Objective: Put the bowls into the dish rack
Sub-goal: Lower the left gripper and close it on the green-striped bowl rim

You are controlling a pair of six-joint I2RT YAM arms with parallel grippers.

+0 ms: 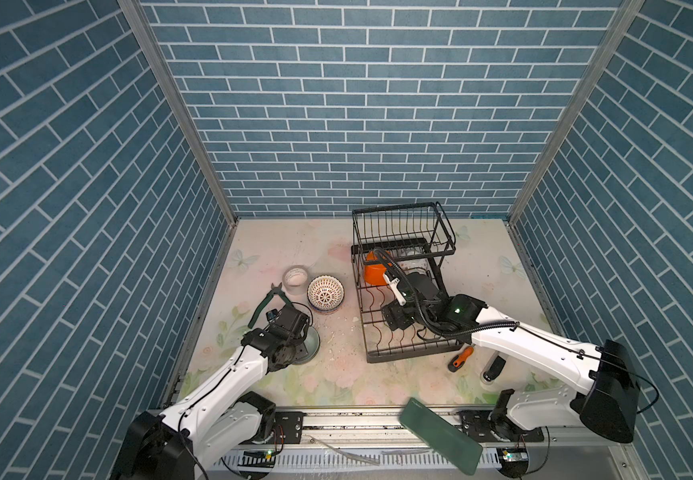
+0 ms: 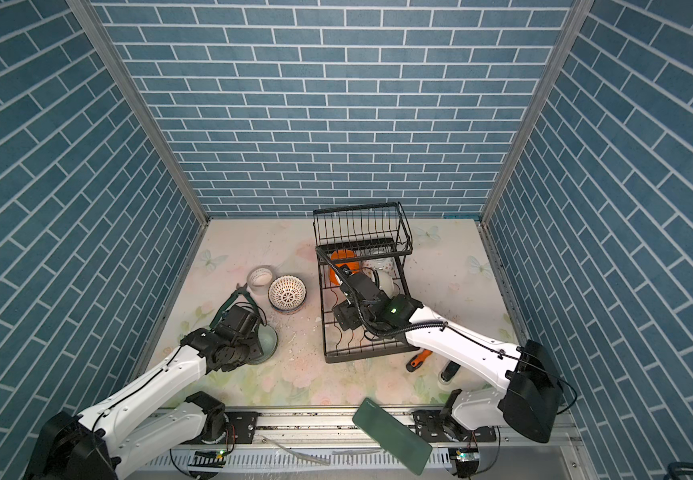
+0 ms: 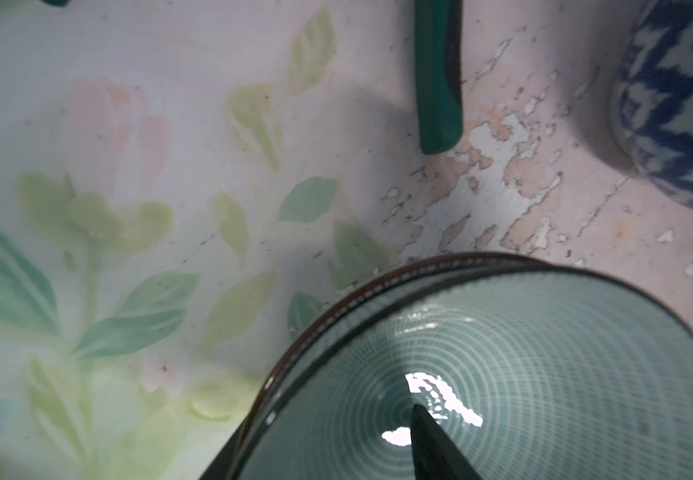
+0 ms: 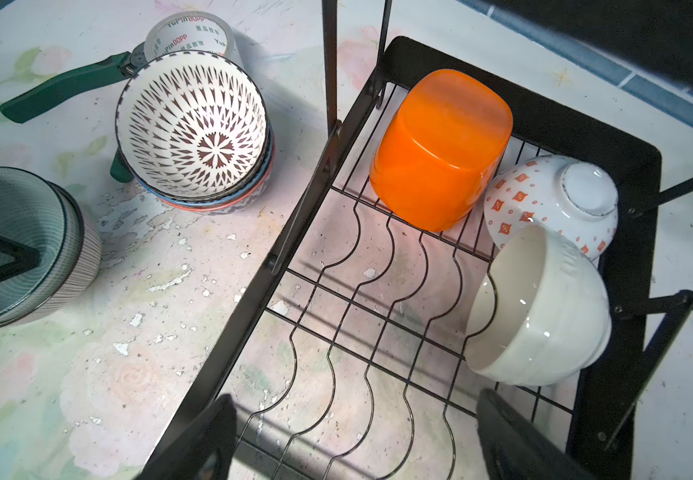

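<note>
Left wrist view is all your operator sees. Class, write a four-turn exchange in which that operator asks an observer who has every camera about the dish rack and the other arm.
Operator: The green bowl fills the lower right of my picture. Has anything been loaded yet?
Observer: Yes. Three bowls sit in the lower tier of the dish rack: an orange bowl, an orange-patterned bowl and a cream bowl.
Operator: And where is the other arm?
Observer: The right gripper hangs open and empty above the rack, close to the cream bowl.
</note>
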